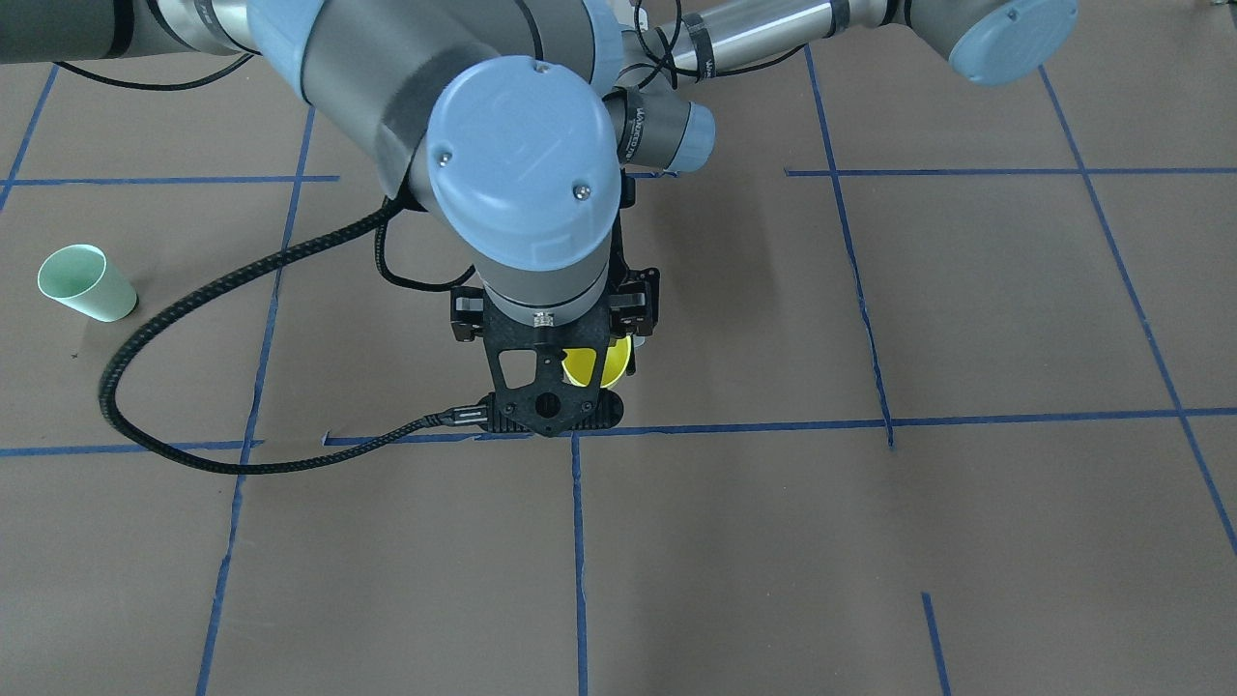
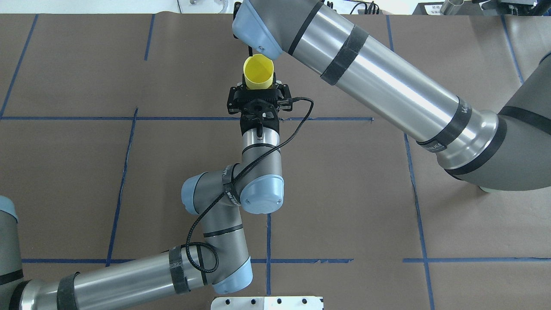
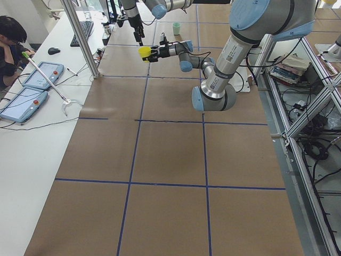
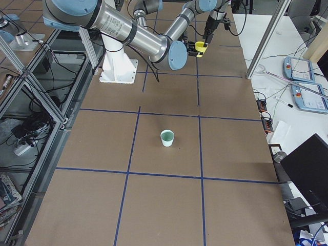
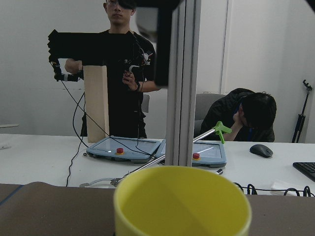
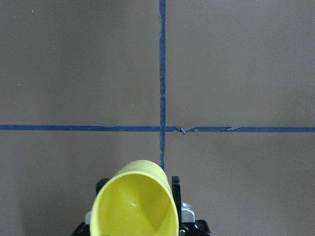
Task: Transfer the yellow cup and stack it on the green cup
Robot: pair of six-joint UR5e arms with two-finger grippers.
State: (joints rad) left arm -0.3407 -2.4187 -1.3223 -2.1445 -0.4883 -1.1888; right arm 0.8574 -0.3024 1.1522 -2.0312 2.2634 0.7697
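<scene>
The yellow cup [image 2: 258, 74] is held off the table in my left gripper [image 2: 258, 88], which is shut on its lower part, mouth pointing up. The cup fills the bottom of the left wrist view [image 5: 182, 206] and shows in the right wrist view [image 6: 135, 206]. My right gripper [image 3: 139, 37] hangs just above and beyond the cup; I cannot tell if it is open. The green cup [image 1: 85, 282] stands upright alone on the table's right part [image 4: 167, 138], far from both grippers.
Brown paper with a grid of blue tape [image 2: 267, 241] covers the table. A metal post [image 3: 80, 37] stands at the far edge. Beyond it is a white desk with tablets [image 3: 37, 74] and operators. The right arm's wrist [image 1: 522, 174] hides most of the cup from the front.
</scene>
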